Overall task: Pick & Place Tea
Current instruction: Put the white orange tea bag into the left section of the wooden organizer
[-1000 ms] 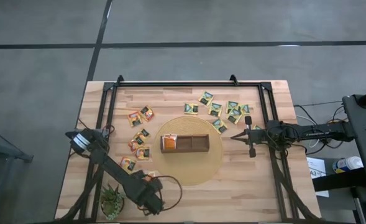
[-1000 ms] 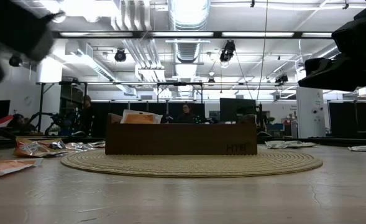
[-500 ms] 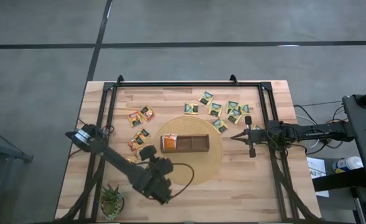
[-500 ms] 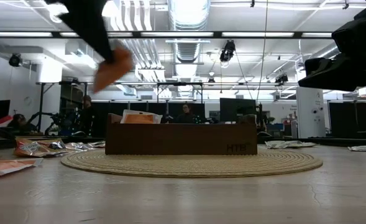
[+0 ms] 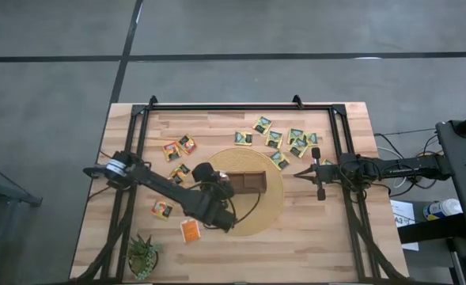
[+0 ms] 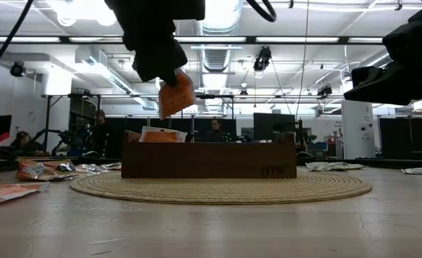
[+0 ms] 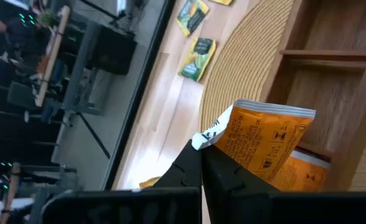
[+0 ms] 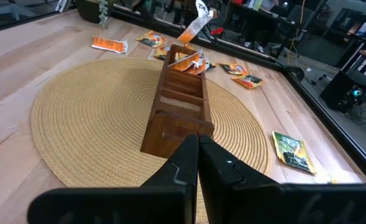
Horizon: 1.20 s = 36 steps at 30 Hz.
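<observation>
Near edge: bare pale wood table [image 5: 312, 245]; small green plant [image 5: 142, 255] at the left front corner; one orange sachet [image 5: 190, 230] lay flat just beside the woven mat [image 5: 260, 214].
Left gripper [image 7: 201, 149]: fingers pinched closed on an orange tea sachet [image 7: 263, 140], held in the air above the left end of the wooden box [image 6: 211, 159].
Box: on the round mat at table centre; another orange sachet [image 6: 160, 135] stood in its left compartment.
Right gripper [image 8: 198, 146]: closed on nothing, hovering at the mat's right edge, pointed at the box.
Farther table: green-and-yellow sachets [image 5: 284, 141] scattered toward the back right; red-and-yellow ones [image 5: 179, 147] back left.
Room: grey floor with dark lines; ceiling ducts [image 6: 218, 21], strip lights, desks with seated people far behind.
</observation>
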Tool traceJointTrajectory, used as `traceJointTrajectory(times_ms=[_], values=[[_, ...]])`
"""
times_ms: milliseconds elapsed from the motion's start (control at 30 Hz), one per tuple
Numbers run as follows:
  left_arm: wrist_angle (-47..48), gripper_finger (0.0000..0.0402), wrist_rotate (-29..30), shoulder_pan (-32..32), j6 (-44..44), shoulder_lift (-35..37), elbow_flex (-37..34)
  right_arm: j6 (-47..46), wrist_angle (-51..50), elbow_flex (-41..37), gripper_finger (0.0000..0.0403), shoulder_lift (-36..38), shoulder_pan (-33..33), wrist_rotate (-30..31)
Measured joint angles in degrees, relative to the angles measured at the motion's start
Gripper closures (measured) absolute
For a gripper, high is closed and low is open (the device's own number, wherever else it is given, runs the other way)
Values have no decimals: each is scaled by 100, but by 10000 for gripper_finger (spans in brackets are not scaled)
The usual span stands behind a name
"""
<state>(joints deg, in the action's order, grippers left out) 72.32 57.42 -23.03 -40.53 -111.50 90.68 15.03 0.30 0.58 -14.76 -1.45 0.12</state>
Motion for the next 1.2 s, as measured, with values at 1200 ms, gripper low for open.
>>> traceJointTrajectory(times_ms=[1200], values=[[-842, 401, -612, 306, 1288, -1, -759, 0, -2, 0, 394, -2, 0, -2]])
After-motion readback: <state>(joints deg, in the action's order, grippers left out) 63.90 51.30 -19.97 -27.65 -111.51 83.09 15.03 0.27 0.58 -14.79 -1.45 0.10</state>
